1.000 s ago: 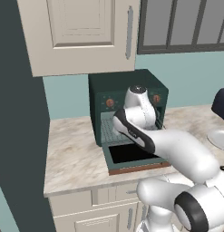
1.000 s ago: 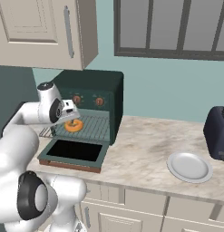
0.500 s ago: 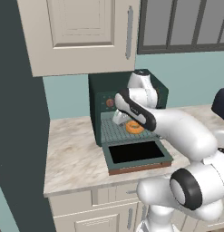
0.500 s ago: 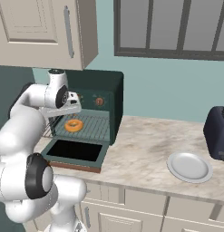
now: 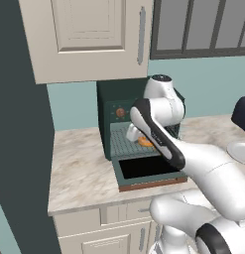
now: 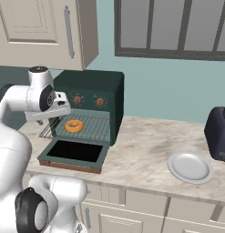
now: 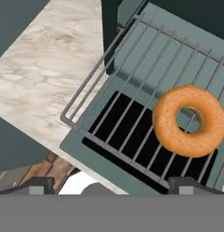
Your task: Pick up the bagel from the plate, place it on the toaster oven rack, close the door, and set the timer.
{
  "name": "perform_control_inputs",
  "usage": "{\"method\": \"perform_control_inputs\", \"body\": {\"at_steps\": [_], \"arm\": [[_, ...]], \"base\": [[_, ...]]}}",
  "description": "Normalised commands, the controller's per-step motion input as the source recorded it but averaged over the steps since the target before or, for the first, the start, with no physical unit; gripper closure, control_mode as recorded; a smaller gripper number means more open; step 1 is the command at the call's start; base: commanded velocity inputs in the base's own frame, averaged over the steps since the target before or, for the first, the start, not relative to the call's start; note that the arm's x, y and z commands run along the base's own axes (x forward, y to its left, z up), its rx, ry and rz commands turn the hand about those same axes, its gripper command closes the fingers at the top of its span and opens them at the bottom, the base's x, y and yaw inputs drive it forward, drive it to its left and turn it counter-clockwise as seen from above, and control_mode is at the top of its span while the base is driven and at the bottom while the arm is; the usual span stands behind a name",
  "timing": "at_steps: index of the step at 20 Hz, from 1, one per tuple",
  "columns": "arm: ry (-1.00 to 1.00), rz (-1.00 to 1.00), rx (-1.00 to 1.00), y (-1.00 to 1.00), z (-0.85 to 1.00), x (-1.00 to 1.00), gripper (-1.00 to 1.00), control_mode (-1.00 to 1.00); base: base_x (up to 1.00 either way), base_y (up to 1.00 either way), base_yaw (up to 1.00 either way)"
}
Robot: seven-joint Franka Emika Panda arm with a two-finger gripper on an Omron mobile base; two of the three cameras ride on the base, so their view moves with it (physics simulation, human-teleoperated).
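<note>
The orange-brown bagel (image 6: 74,125) (image 7: 168,123) lies flat on the pale wire toaster oven rack (image 6: 94,130) (image 7: 131,90), which is pulled partway out of the dark green oven. In the left base view my arm partly covers the bagel (image 5: 144,142). The door (image 6: 100,159) (image 5: 144,169) hangs open and flat below the rack. My gripper (image 7: 114,186) (image 6: 43,122) hovers open above the rack's front left corner, apart from the bagel, with nothing between its fingers. The white plate (image 6: 190,167) (image 5: 240,151) sits bare on the counter to the right.
Two copper knobs (image 6: 77,100) sit on the oven's front panel above the opening. A dark toaster (image 6: 218,134) stands at the far right. Cream wall cabinets (image 6: 36,32) hang overhead. Marble counter (image 6: 141,150) stretches between the oven and the plate.
My hand has lifted up and drawn back from the bagel, which stays on the rack. The jaws remain wide.
</note>
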Motion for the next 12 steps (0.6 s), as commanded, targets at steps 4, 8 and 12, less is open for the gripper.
{"method": "perform_control_inputs", "body": {"at_steps": [4, 8, 12], "arm": [[-0.02, -0.10, 0.00, -0.14, 0.00, -1.00, -1.00, -1.00], [0.00, -0.18, 0.00, -0.31, 0.00, -0.77, -1.00, -1.00], [0.05, -0.20, 0.00, -0.26, 0.00, -0.24, -1.00, -1.00]], "base": [[0.00, 0.00, 0.00], [0.00, 0.00, 0.00], [0.00, 0.00, 0.00]]}}
